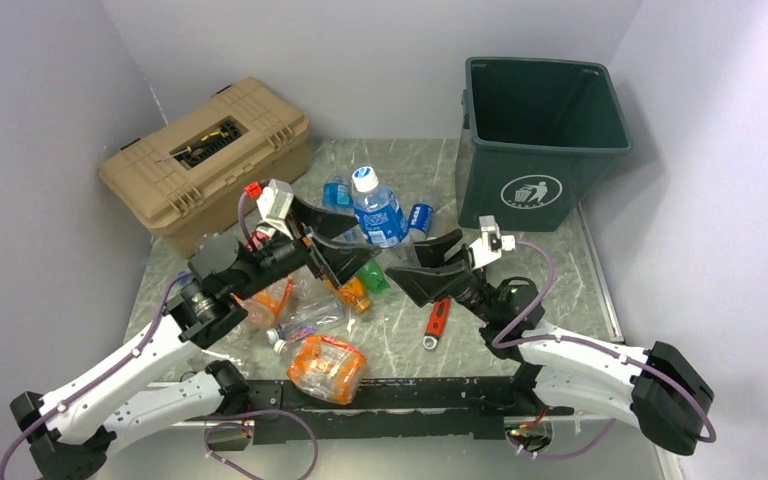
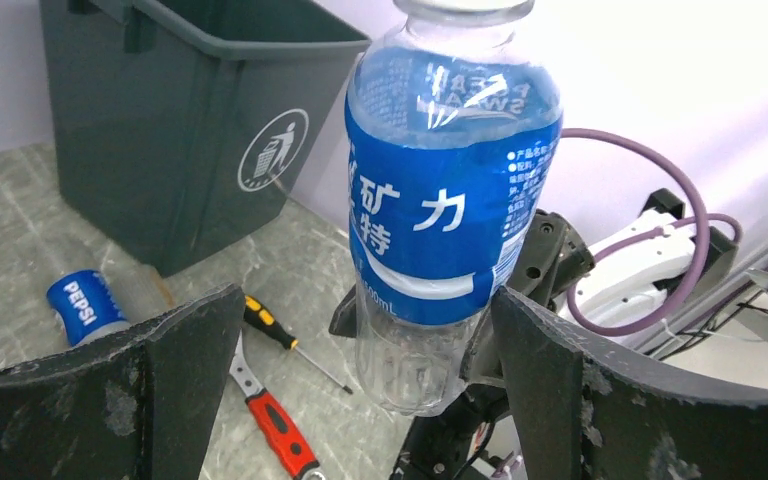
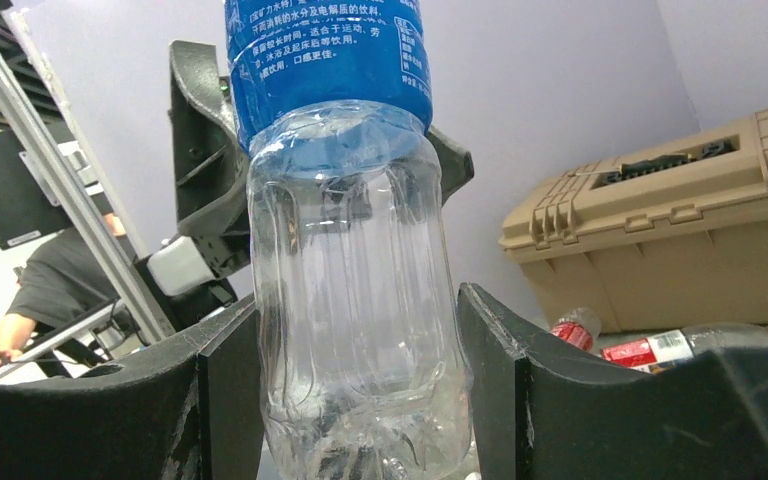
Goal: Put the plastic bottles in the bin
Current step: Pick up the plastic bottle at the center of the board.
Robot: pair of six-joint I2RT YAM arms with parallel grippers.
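Note:
A clear plastic bottle with a blue label [image 1: 380,218] stands upright above the table, white cap on top. My right gripper [image 1: 415,262] is shut on its clear lower part [image 3: 350,300], both pads touching it. My left gripper [image 1: 335,245] is open wide, and the same bottle [image 2: 450,200] stands just beyond its fingers [image 2: 190,370], apart from them. The dark green bin [image 1: 545,130] stands at the back right. More bottles lie on the table: an orange one [image 1: 325,365], a green one [image 1: 370,278] and a small Pepsi one [image 2: 85,305].
A tan toolbox [image 1: 205,160] sits at the back left. A red-handled wrench [image 1: 437,320] and a yellow-and-black screwdriver [image 2: 280,335] lie under and in front of the right gripper. Walls close in the table on three sides.

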